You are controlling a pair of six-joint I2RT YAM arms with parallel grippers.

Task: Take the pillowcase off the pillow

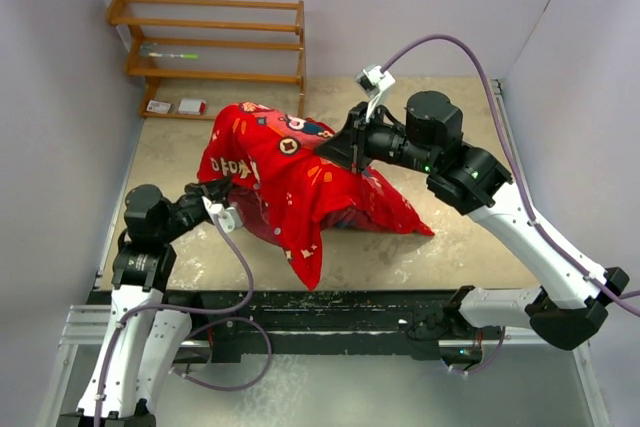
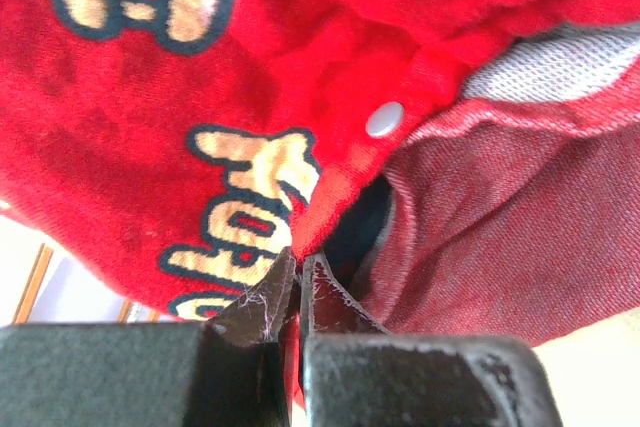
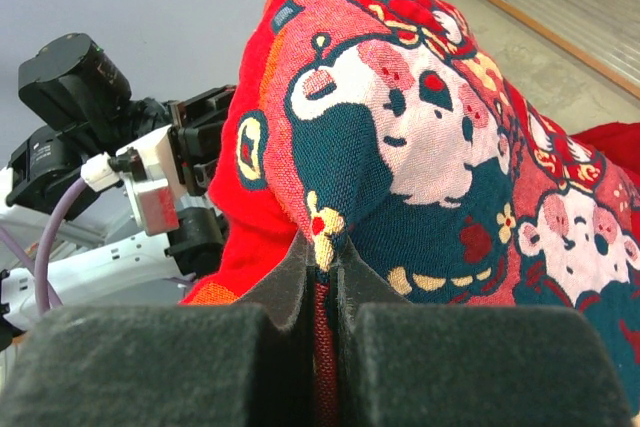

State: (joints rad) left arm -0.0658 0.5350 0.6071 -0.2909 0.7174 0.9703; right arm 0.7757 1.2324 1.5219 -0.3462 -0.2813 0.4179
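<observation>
Pinching the soft, limp pillowcase (image 1: 290, 182) by its folds.
Left fingers (image 2: 262, 309) and right fingers (image 3: 285, 287) clamp cloth; hem (image 2: 440, 62) suits gripping.

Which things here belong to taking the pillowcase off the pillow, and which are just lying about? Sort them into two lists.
Belongs to the job: pillowcase; pillow, only a pale patch showing; left end effector and right end effector, both pinching the pillowcase.
Lying about: wooden rack; small red-and-white box; thin tool on the rack.

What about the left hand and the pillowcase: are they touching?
Touching. The left wrist view shows the left hand shut, pinching the pillowcase hem.
</observation>
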